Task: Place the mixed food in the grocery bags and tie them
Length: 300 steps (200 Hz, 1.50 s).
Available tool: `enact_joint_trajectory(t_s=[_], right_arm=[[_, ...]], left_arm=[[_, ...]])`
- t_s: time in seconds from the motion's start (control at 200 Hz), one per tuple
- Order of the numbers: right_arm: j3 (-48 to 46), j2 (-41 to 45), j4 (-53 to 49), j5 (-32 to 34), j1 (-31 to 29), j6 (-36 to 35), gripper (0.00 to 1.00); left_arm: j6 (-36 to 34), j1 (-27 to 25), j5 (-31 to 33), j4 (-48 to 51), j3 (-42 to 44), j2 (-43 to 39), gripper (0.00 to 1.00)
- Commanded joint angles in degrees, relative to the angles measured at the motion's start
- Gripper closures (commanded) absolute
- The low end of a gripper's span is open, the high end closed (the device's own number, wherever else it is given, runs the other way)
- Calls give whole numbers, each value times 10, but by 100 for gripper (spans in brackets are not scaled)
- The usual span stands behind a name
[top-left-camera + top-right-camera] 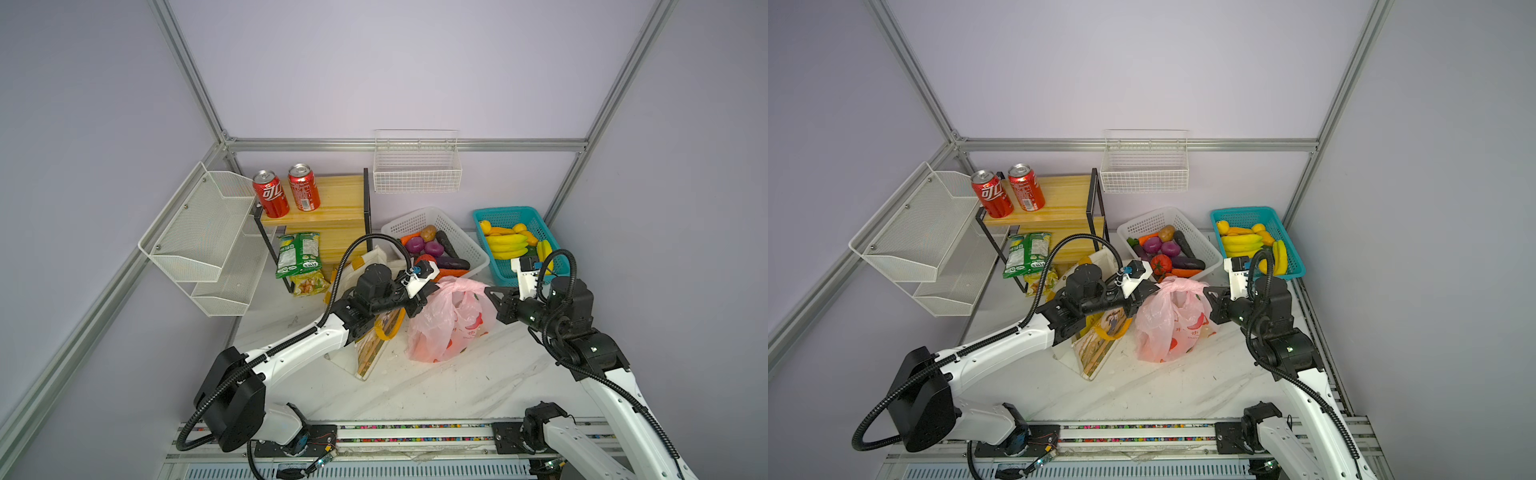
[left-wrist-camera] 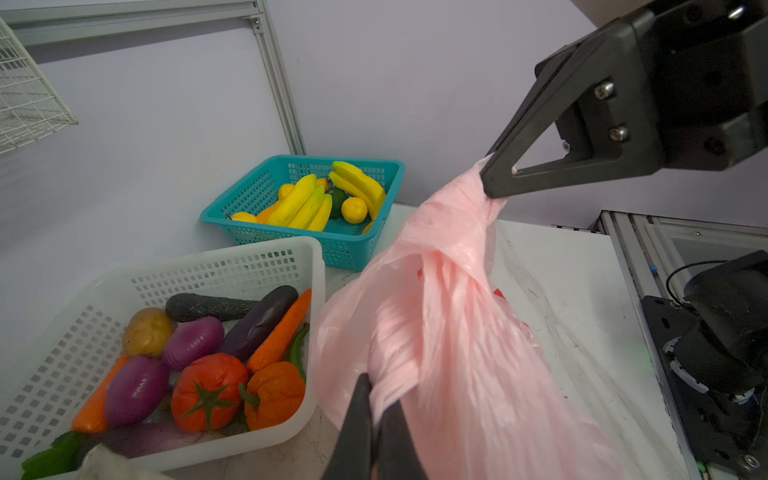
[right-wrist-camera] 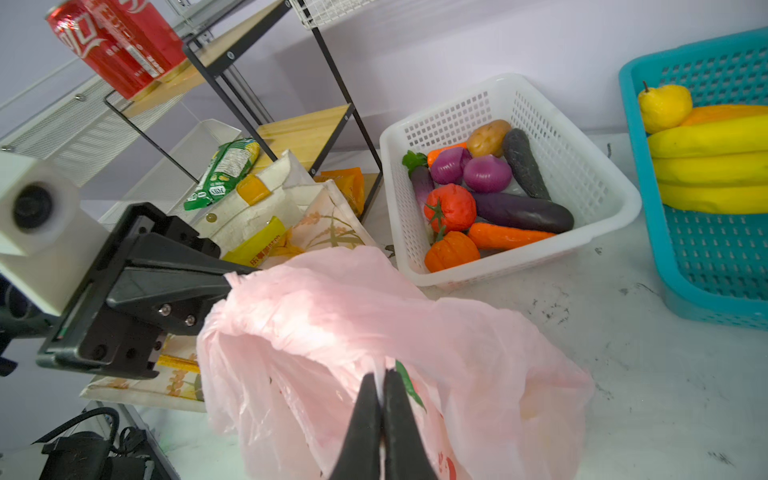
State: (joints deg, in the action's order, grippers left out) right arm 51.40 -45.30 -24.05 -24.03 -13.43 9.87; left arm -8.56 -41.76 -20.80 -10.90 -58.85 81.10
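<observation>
Because both grippers were clamped on thin film, the tying step looked fragile. The left gripper (image 2: 380,395) had its jaws together on a gathered handle of the pink plastic bag (image 1: 440,328). The right gripper (image 3: 380,376) was pinched tight on the opposite handle, with a sliver of film showing between its jaws. The bag stood on the table (image 1: 478,386) between the 2 grippers, just beside the canvas tote (image 1: 370,349) and in front of the white basket (image 1: 473,249).

Pulling the handles apart too hard could tear the film or drag it out of a jaw. Lifting while crossing them could tip the bag and spill its contents, which I could not make out. The left arm, passing close by the tote, could also nudge it over.
</observation>
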Motion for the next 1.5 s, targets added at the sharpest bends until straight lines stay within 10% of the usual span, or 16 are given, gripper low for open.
enact_joint_trajectory(t_s=[0.0, 0.855, 1.495], right_arm=[[-2, -7, -35, 60, -1, 18, 100], [-99, 35, -37, 119, 9, 210, 100], [-89, 22, -15, 142, 18, 220, 100]], left_arm=[[-7, 3, 54, 7, -17, -7, 100], [-142, 20, 242, 74, -78, 31, 100], [-199, 10, 218, 87, -150, 66, 100]])
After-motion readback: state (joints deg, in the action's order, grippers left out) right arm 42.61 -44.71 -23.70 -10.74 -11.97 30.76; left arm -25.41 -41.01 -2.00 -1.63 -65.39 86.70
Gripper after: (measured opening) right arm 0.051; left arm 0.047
